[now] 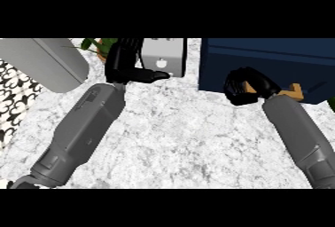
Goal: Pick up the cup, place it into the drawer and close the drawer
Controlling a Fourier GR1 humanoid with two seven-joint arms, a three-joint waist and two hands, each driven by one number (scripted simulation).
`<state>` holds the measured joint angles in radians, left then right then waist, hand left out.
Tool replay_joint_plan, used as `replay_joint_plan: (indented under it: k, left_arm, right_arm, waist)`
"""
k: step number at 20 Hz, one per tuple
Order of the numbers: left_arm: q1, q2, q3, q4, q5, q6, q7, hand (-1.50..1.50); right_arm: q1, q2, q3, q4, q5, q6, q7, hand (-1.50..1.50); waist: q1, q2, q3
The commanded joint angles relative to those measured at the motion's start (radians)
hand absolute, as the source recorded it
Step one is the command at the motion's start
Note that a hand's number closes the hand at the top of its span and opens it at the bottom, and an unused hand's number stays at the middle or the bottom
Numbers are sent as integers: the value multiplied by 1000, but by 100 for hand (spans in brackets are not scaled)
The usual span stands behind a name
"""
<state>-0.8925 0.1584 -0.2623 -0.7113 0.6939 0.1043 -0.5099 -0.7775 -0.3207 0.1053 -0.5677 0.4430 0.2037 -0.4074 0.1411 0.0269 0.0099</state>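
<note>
My right hand [243, 85] is curled at the front edge of the dark blue drawer [268, 57], which stands shut at the back right. The drawer's orange-tan handle [294, 91] shows in slivers between the fingers and beside the wrist; the hand hides most of it. My left hand [126, 62] rests at the back middle with fingers up and thumb pointing right, holding nothing.
A grey toaster-like appliance [163, 55] stands just right of the left hand, touching its thumb tip. A green plant [95, 44] sits to the left of it. A large grey rounded object [46, 62] lies at the back left. The marble counter [189, 137] spreads across the front.
</note>
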Motion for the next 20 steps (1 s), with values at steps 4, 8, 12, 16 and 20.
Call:
replay_joint_plan:
  k: [4,8,12,16,20]
  left_arm:
    - [19,70,-2,-40,2,-59,37,-150]
    - [54,50,-7,-57,7,-68,21,-150]
    - [64,52,-15,-66,4,-84,21,-150]
    - [64,50,-16,-74,11,-94,35,-150]
    - [96,64,-17,-83,14,-117,30,-150]
  right_arm:
    - [-161,-90,-109,85,-42,-35,51,150]
    - [-168,-133,-127,65,-66,0,52,150]
    - [-175,-148,-135,43,-88,40,56,150]
    - [-172,-159,-147,18,-116,76,64,150]
    - [-137,-177,-156,7,-134,101,52,150]
  waist:
    - [49,19,-5]
    - [60,20,-6]
    - [70,22,-7]
    - [76,23,-7]
    - [84,25,-6]
